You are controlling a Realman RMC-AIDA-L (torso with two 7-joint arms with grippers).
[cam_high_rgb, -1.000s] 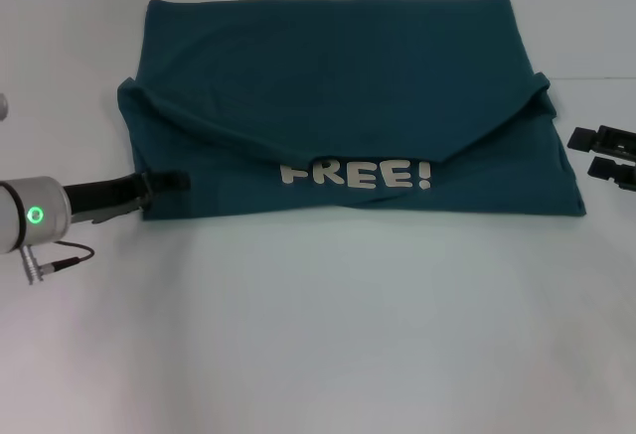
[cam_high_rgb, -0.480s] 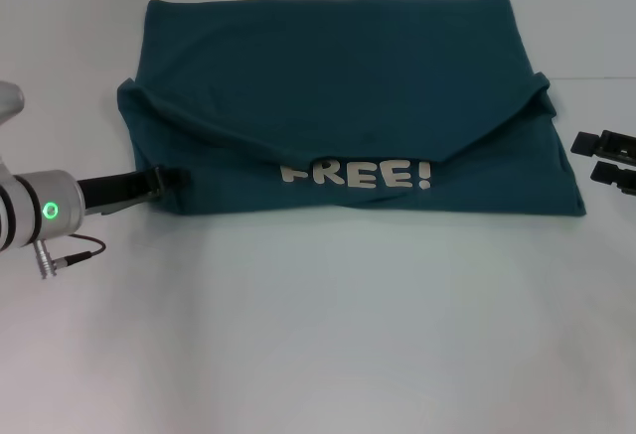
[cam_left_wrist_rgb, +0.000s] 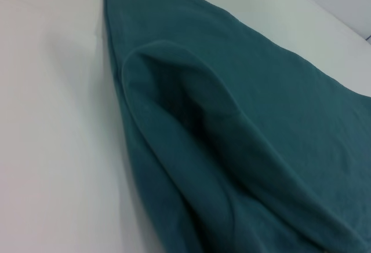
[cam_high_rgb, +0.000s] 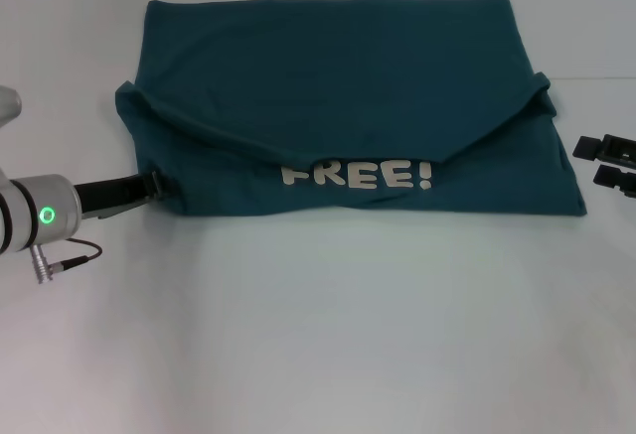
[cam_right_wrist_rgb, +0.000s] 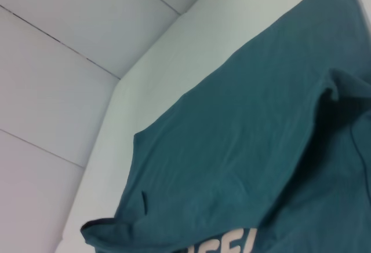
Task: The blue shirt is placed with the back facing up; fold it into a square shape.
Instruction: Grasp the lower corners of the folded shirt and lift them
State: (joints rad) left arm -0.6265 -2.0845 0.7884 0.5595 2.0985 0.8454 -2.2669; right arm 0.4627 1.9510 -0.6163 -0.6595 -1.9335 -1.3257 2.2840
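The blue shirt (cam_high_rgb: 338,86) lies spread on the white table, its sides folded in and the white letters "FREE!" (cam_high_rgb: 356,174) showing near the front edge. My left gripper (cam_high_rgb: 167,184) reaches in low from the left and is closing on the shirt's near-left corner, which is still on the table. The left wrist view is filled with a raised fold of the shirt (cam_left_wrist_rgb: 232,149). My right gripper (cam_high_rgb: 608,161) hovers open just off the shirt's right edge, touching nothing. The right wrist view looks across the shirt (cam_right_wrist_rgb: 249,149) toward the far wall.
A white table (cam_high_rgb: 318,335) stretches bare in front of the shirt. A pale tiled wall (cam_right_wrist_rgb: 69,62) rises behind the table's far edge. A cable (cam_high_rgb: 70,253) loops beside my left wrist.
The shirt's near-left corner lay flat on the table and is now gathered at my left gripper. My right gripper has drifted slightly right, away from the shirt.
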